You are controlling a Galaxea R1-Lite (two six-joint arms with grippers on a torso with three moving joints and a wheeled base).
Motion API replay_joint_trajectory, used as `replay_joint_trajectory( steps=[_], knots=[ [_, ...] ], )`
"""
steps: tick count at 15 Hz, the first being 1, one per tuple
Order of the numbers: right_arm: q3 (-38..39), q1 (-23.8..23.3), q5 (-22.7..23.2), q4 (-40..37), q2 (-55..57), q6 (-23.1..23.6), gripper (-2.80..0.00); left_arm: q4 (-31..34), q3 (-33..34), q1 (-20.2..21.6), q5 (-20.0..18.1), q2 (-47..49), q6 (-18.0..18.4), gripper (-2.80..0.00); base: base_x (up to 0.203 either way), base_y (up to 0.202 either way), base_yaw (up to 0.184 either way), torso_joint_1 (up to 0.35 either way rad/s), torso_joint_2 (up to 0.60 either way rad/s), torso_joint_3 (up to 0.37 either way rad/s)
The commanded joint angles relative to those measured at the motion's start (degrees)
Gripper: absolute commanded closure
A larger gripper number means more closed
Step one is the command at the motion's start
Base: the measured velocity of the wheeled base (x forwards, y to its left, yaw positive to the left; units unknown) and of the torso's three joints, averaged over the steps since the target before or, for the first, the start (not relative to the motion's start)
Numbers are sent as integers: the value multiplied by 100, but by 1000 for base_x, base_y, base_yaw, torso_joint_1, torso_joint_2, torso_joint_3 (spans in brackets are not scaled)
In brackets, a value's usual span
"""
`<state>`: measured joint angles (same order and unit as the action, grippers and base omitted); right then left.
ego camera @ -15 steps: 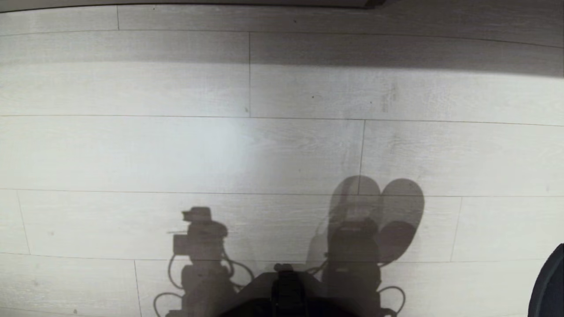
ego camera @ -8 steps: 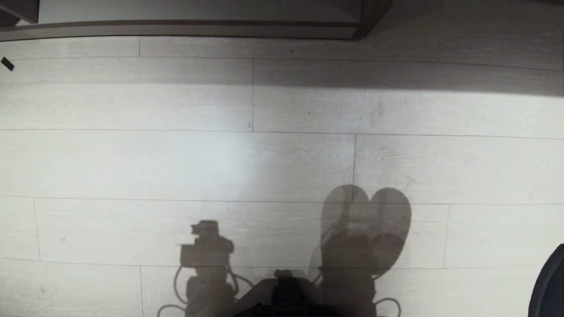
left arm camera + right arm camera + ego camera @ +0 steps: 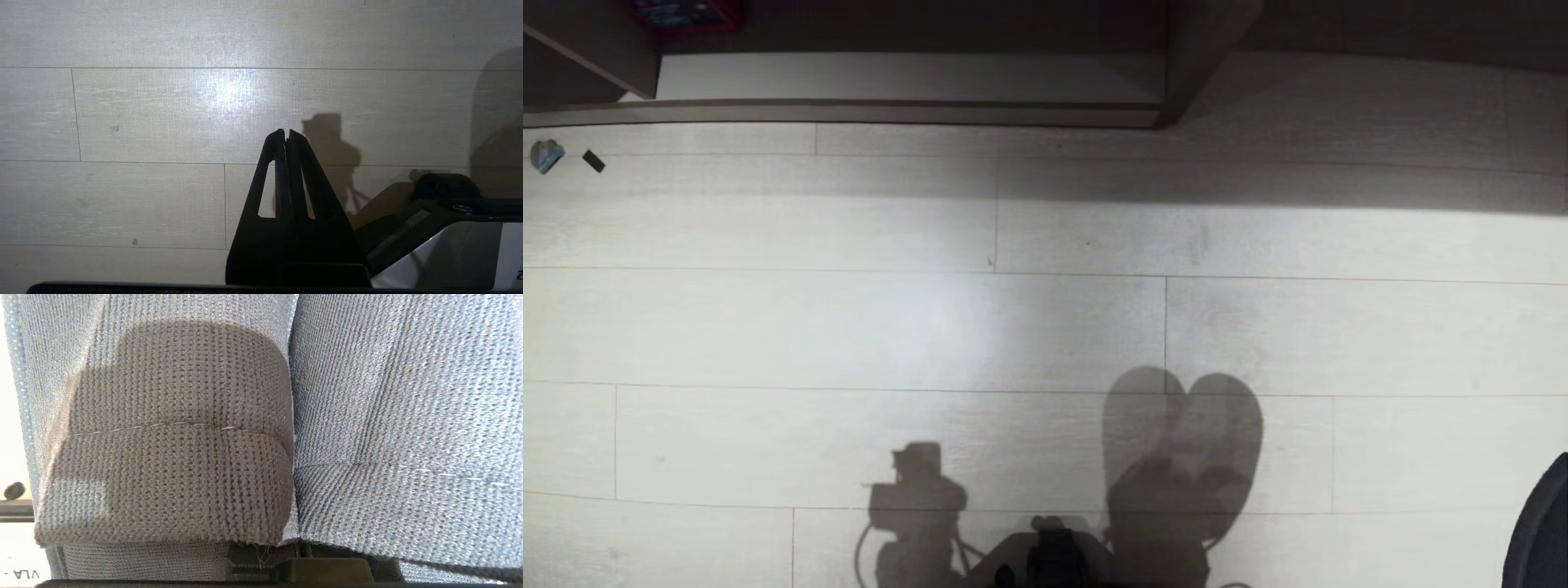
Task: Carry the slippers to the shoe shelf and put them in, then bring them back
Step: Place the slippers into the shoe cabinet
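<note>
The pale plank floor (image 3: 849, 327) fills nearly all of the head view, and along its far edge stands the shoe shelf (image 3: 907, 110), its taupe lip and pale base board showing with an upright panel (image 3: 1188, 57) at the compartment's right end; the compartment that shows holds no footwear in view, so by my reading the slippers have yet to go in. A small blue scrap (image 3: 546, 155) and a dark chip (image 3: 594, 161) lie on the floor near the shelf's left part, and something red (image 3: 686, 12) sits at the top edge, too cropped to name. Neither arm appears in the head view, only shadows: a gripper-shaped one and, to its right, a double-lobed one that fits a pair of soles hanging low. The right wrist view supplies what the head view lacks: the slippers (image 3: 163, 437), two knitted grey straps side by side, crowd the lens, so they ride right against that hand, probably carried low to slide straight into the shelf. The right gripper's own fingers are hidden behind the fabric, pressed together on the pair. In the left wrist view the left gripper (image 3: 286, 136) hangs over bare planks, fingertips pressed together with nothing between them, parked.
</note>
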<state>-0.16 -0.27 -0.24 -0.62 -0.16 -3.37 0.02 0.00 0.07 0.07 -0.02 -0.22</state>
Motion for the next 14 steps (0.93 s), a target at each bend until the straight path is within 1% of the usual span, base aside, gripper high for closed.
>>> replay_joint_trajectory(
  steps=[1,14],
  knots=[
    [3,0,-2,1,-2,-2,0,-2,0,1,1,2,-4,0,0,0,0,-2,4,200],
    [-2,0,-2,1,-2,-5,0,-2,0,1,1,2,-13,0,0,0,0,3,3,203]
  ],
)
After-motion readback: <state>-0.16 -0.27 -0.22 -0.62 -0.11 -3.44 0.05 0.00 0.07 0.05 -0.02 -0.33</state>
